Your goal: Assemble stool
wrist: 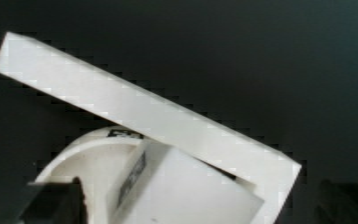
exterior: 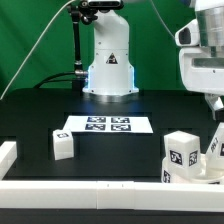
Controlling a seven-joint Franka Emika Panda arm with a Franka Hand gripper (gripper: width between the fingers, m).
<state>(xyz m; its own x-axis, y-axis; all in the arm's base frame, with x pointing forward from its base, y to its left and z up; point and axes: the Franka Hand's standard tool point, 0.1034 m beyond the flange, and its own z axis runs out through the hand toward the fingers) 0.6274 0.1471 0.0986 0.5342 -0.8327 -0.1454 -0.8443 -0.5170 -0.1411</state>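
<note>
Covering most of the exterior view: table (exterior: 40, 105), black, matt.

Robot base (exterior: 108, 60): white, upright at the far edge, centre.

Rails (exterior: 80, 190): long, white, along the near edge and at the exterior view's left.

Marker board (exterior: 105, 124): thin, flat, white, several square tags, lying in front of the robot base.

Seat (exterior: 195, 172): white plastic, low and round like a drum, at the near corner on the exterior view's right, just behind the front rail. It is partly hidden there. In the wrist view its curved rim and a sliver of black tag show.

Straight-edged part (wrist: 140, 100): white, long, flat-faced, slanting past the seat's edge in the wrist view. Which part it is cannot be told.

Second leg (exterior: 183, 147): chunky white block, black-and-white tag facing out, tilted, resting in the seat.

Lone leg (exterior: 62, 145): same white block with a tag, standing on the exterior view's left, well apart from the seat.

Gripper (exterior: 215, 132): above the seat corner, fingers (wrist: 51, 207) spread wide, pinching nothing.
</note>
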